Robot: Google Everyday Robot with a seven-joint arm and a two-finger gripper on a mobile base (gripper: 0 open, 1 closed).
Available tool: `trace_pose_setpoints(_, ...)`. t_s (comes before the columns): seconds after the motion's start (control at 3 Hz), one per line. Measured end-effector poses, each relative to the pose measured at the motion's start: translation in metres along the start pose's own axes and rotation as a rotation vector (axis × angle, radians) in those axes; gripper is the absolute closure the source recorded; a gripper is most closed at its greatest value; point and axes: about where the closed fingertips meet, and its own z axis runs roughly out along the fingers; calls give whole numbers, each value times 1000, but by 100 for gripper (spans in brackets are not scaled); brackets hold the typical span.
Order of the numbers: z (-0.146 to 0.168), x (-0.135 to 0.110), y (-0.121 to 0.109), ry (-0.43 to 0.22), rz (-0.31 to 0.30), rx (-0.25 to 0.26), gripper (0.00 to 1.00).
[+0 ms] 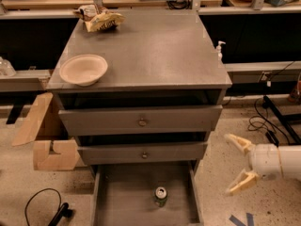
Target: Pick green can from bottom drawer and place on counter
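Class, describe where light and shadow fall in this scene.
Camera view: the counter shows a soft sheen; dark shadow fills the gaps above the knobbed drawers; the bottom drawer is dim, though the green can glints on top; the open gripper, right of that drawer, is brightly lit.

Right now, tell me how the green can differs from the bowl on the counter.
The green can is small, narrow and green with a silver top; the bowl is wide, shallow and pale. The can stands in the bottom drawer; the bowl sits on the counter, near its front left corner. Both stand upright, and neither is touched: the gripper, fingers open, hangs to the right of the drawer.
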Motion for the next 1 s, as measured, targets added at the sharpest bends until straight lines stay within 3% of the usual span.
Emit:
trace_pose_setpoints(0.67,113,78,-10,-62,3,-40,0)
trace_pose_setpoints(1.0,164,137,-13,-79,-34,-77,0)
